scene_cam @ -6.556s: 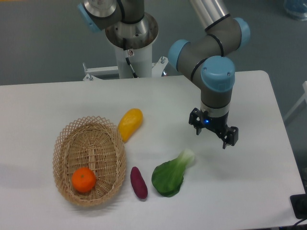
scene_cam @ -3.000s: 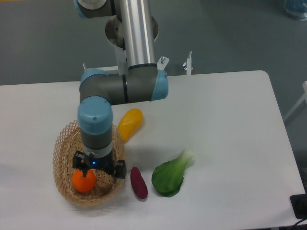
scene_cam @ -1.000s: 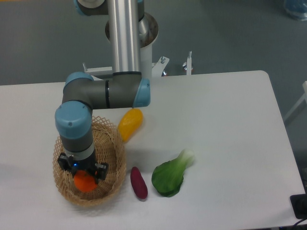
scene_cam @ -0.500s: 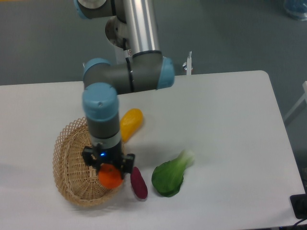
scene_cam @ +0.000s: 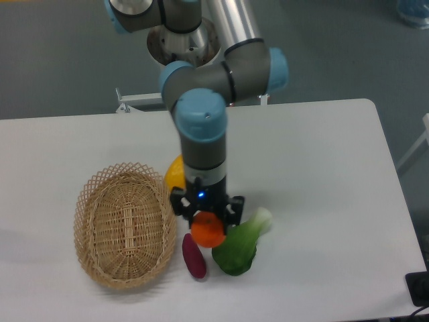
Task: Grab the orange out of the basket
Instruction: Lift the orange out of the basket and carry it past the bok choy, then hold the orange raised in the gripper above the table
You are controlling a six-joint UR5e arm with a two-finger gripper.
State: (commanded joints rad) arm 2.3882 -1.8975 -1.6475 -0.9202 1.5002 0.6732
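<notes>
The orange (scene_cam: pixel 208 229) is held clamped in the pincer (scene_cam: pixel 207 220), clear of the basket (scene_cam: pixel 125 231). A slack grip could drop it onto the bok choy (scene_cam: pixel 238 247) below.

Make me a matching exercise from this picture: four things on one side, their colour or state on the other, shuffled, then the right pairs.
Things:
1. orange
2. basket
3. bok choy
4. sweet potato

States:
A. lying on the table, purple
B. held in the hand, clear of the basket
C. holding nothing, on the table
D. green and leafy, lying just right of the held fruit

Pairs: 1-B, 2-C, 3-D, 4-A
</notes>
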